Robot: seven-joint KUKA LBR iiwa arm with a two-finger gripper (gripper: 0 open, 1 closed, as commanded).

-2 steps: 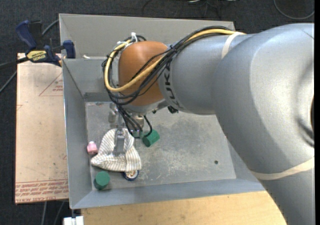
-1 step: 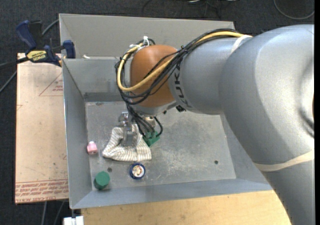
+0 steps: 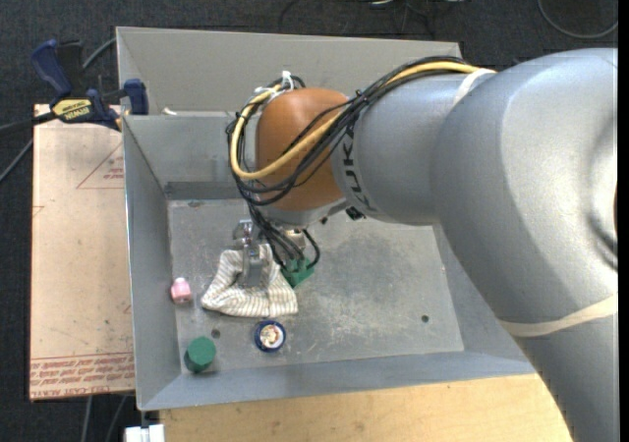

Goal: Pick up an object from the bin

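Left-centre of bin (image 3: 147,234) floor: gripper (image 3: 255,261) down on crumpled striped cloth (image 3: 236,299), touching its top; can't tell if pincer is open or closed. Green piece (image 3: 300,273) just beside cloth's right edge. Pink bit (image 3: 181,290) near left wall, green cylinder (image 3: 200,355) in front-left corner, blue-white round cap (image 3: 269,336) near front edge.

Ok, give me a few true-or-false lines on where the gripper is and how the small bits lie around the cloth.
1. The gripper is down over the striped cloth. True.
2. The small pink thing lies at the cloth's right in the view. False: it lies at its left, apart from it.
3. The green cylinder stands near the lower-left corner of the bin in the view. True.
4. The round blue-rimmed thing lies on top of the cloth. False: it lies on the bin floor, just below the cloth in the view.
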